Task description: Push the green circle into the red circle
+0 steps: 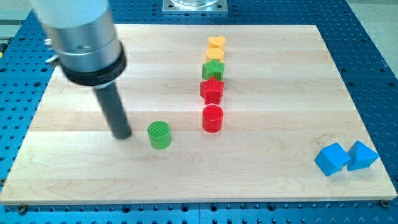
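The green circle [160,134] stands on the wooden board, left of centre. The red circle [212,118] stands to its right and slightly higher in the view, with a gap of about one block width between them. My tip [122,135] rests on the board just left of the green circle, a small gap apart from it.
A column of blocks runs up from the red circle: a red star [212,90], a green star [213,70], a yellow block [215,55] and a yellow heart [216,43]. Two blue blocks [331,158] [362,155] lie at the view's bottom right. The board [280,93] lies on a blue perforated table.
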Available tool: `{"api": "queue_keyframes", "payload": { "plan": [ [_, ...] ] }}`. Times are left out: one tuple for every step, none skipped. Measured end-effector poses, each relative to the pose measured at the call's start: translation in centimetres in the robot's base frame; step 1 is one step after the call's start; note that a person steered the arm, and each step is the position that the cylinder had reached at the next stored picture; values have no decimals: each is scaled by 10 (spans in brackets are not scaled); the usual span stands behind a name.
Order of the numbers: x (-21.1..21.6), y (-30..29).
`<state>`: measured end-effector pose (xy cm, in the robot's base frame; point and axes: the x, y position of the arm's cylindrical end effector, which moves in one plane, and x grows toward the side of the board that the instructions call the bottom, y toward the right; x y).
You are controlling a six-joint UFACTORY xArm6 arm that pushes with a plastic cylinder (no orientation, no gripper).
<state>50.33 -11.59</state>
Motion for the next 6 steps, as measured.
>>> {"api": "queue_keyframes", "payload": {
  "plan": [
    [0,35],
    [1,30],
    [13,12],
    [28,14],
    [37,34],
    [36,83]
  ]
}}
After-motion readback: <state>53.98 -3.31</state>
